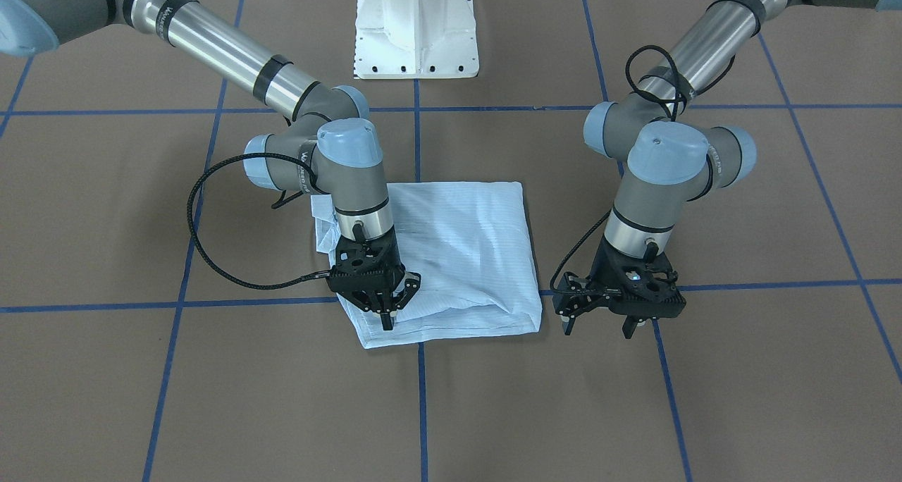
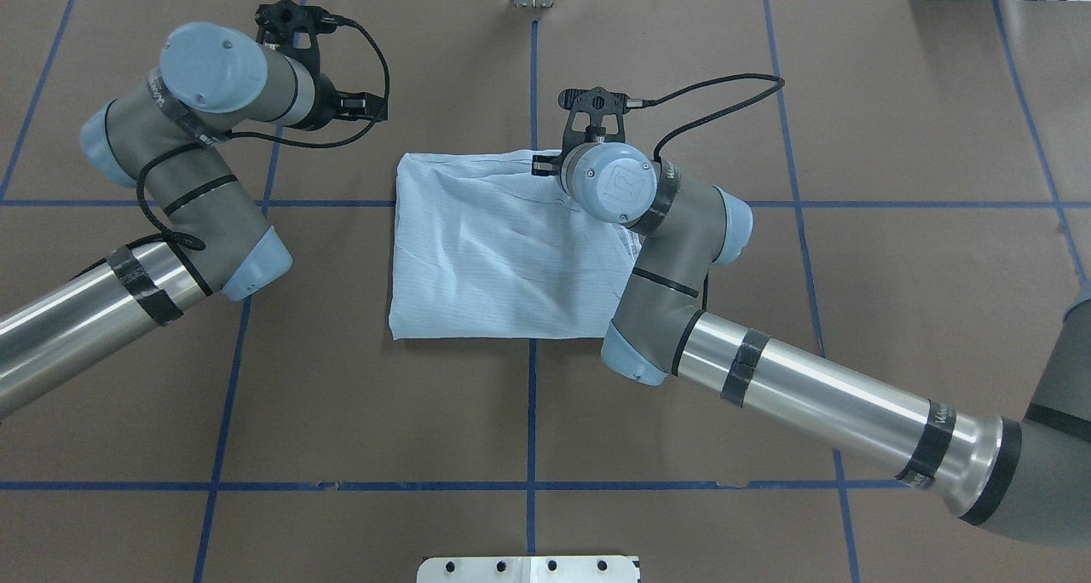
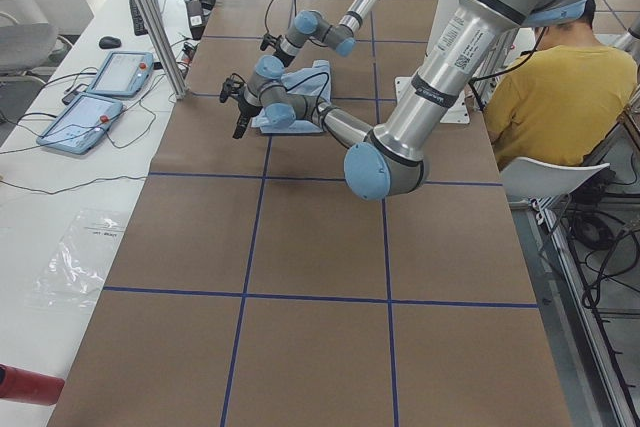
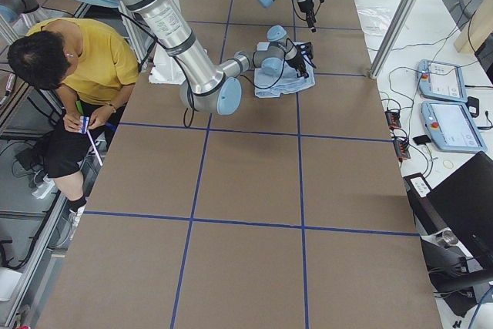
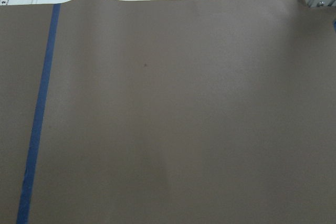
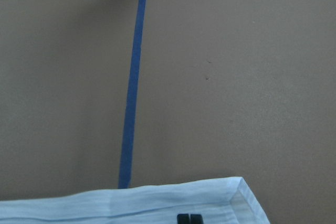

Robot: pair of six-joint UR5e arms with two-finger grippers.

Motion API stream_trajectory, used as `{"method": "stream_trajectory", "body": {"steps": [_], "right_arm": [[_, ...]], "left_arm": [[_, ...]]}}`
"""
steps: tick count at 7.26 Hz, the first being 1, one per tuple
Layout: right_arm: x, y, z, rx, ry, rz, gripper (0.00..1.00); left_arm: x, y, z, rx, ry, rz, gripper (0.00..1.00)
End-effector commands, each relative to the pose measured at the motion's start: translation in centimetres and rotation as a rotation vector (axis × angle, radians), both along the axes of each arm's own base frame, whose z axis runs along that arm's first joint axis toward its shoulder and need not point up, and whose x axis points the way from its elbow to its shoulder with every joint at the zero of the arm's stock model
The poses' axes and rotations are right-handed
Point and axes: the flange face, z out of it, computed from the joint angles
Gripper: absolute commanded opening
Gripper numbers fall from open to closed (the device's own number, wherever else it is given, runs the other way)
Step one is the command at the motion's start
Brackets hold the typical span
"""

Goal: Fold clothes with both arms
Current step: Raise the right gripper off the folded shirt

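The pale blue striped shirt (image 1: 465, 256) lies folded in a rectangle mid-surface (image 1: 705, 397). The right end effector (image 1: 386, 316) rests fingers-together on the shirt's far edge; the left end effector (image 1: 597, 325) hangs spread apart over the surface just beside it. If those closed tips snag a layer on lifting, the thin fabric could drag and spoil the fold.

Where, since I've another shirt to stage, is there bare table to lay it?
Both ends of the table, beyond the arms, are bare. So is the strip between the shirt and the white base. Crowded: the right arm hangs over the shirt's corner, the left arm stands close beside the shirt.
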Motion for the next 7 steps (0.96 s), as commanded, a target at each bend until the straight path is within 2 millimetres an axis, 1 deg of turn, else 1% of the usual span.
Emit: {"method": "stream_trajectory", "body": {"steps": [1, 2, 3, 4, 5, 6, 7], "right_arm": [[1.8, -1.4, 2.2, 0.017, 0.050, 0.000, 0.00], [1.9, -1.5, 2.5, 0.016, 0.051, 0.004, 0.00], [1.8, -1.3, 2.3, 0.015, 0.044, 0.005, 0.99], [1.7, -1.4, 1.6, 0.011, 0.030, 0.013, 1.00], [2.1, -1.8, 0.7, 0.013, 0.015, 0.012, 1.00], [3.1, -2.6, -0.6, 0.001, -0.017, -0.014, 1.00], [6.2, -4.0, -2.7, -0.050, -0.031, -0.047, 1.00]], "left_arm": [[0.1, 0.0, 0.0, -0.002, 0.002, -0.001, 1.00], [0.1, 0.0, 0.0, -0.002, 0.002, -0.001, 1.00], [0.1, 0.1, 0.0, -0.002, 0.002, -0.001, 1.00], [0.1, 0.1, -0.1, -0.001, 0.004, 0.000, 1.00], [0.0, 0.2, -0.5, 0.004, 0.009, 0.006, 1.00], [-0.7, 0.6, -2.0, 0.026, 0.022, 0.008, 1.00], [-2.0, 2.8, -0.8, 0.010, 0.021, 0.035, 1.00]]}}
